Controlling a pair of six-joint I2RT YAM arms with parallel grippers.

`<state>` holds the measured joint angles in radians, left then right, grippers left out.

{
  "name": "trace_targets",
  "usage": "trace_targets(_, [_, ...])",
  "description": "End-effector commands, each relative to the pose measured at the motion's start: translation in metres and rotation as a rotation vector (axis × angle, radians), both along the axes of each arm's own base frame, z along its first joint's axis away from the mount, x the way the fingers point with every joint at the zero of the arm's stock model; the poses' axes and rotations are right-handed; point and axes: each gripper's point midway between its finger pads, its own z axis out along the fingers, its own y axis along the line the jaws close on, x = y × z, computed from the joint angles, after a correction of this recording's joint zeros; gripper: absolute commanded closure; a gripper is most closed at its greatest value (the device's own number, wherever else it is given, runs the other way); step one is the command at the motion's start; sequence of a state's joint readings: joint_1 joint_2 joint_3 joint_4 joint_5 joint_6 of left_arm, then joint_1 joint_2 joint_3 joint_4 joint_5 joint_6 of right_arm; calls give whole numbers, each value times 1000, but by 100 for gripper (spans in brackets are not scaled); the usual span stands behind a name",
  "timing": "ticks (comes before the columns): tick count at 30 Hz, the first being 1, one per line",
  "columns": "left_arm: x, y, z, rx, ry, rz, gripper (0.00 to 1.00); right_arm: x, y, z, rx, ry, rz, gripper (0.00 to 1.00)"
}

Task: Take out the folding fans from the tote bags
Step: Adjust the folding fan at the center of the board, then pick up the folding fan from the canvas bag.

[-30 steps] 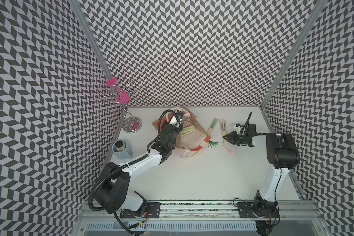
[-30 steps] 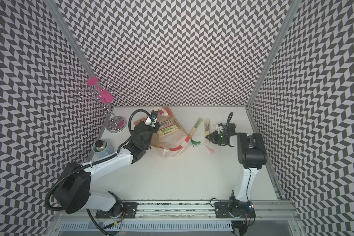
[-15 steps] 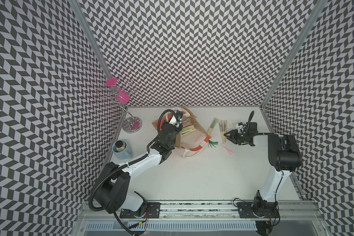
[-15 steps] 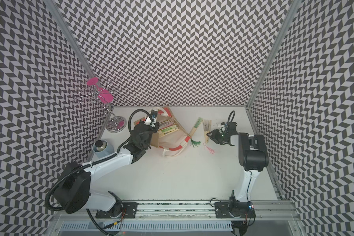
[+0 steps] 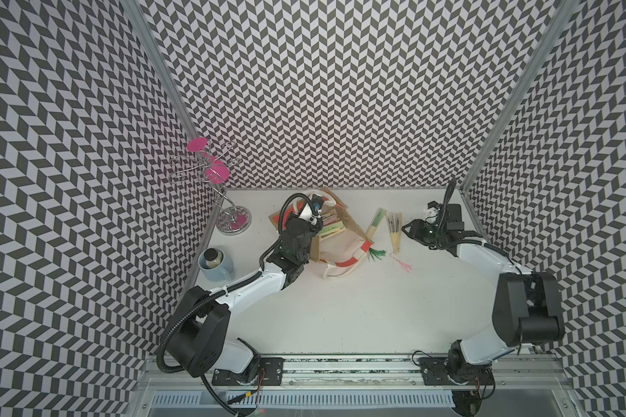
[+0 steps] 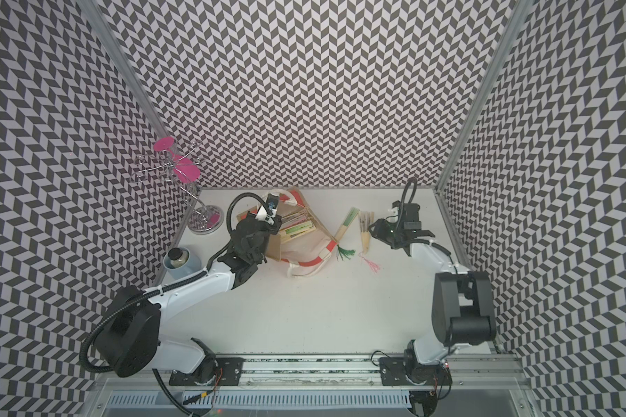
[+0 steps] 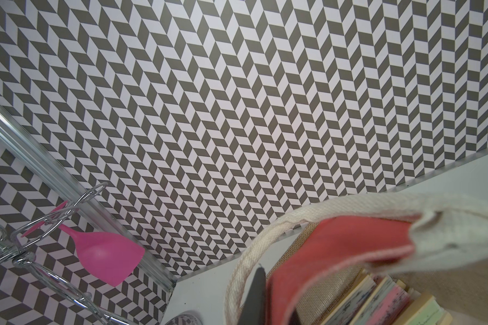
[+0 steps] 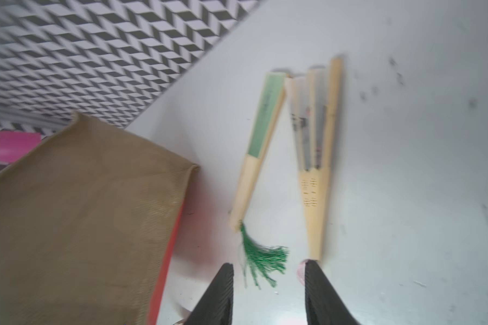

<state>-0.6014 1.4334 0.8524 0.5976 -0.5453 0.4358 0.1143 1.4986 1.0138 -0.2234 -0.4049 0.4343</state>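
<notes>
The tan jute tote bag (image 5: 344,245) (image 6: 304,249) lies on its side at the back of the table, its mouth open. Several closed folding fans (image 5: 331,225) (image 7: 392,304) are stacked inside it. My left gripper (image 5: 313,222) (image 7: 268,304) is shut on the bag's red-orange rim panel (image 7: 335,247), beside a cream handle. Two fans lie on the table right of the bag. One has green paper (image 5: 374,224) (image 8: 261,140) and a green tassel. The other is slightly spread (image 5: 394,231) (image 8: 313,157) with a pink tassel. My right gripper (image 5: 405,229) (image 8: 268,270) is open and empty just right of them.
A chrome glass rack (image 5: 228,213) carrying pink glasses stands in the back left corner. In front of it, by the left wall, a blue mug (image 5: 215,265) holds a jar. Patterned walls enclose the table on three sides.
My right gripper has opened, let go of the pink-tasselled fan and drawn back slightly from it. The left gripper has kept its hold on the bag.
</notes>
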Motion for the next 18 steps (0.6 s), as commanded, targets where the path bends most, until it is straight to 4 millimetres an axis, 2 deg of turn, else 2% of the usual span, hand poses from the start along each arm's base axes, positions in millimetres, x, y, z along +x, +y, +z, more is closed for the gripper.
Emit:
trace_targets(1, [6, -4, 31, -60, -78, -12, 100, -18, 50, 82, -13, -268, 90, 59])
trace_targets(4, [8, -5, 30, -63, -73, -12, 100, -56, 101, 131, 61, -446, 196, 58])
trace_targets(6, [8, -5, 30, -68, -73, -13, 100, -79, 126, 148, 109, -519, 247, 57])
trace_targets(8, [9, -6, 32, -77, -71, -14, 100, -96, 146, 150, 129, -555, 291, 58])
trace_targets(9, [10, -8, 33, -81, -69, -20, 100, -102, 156, 146, 118, -565, 310, 59])
trace_targets(12, [10, -10, 36, -96, -67, -33, 100, -106, 181, 119, 33, -538, 329, 62])
trace_targets(18, [8, -13, 35, -104, -56, -56, 100, -98, 214, 63, -87, -440, 384, 69])
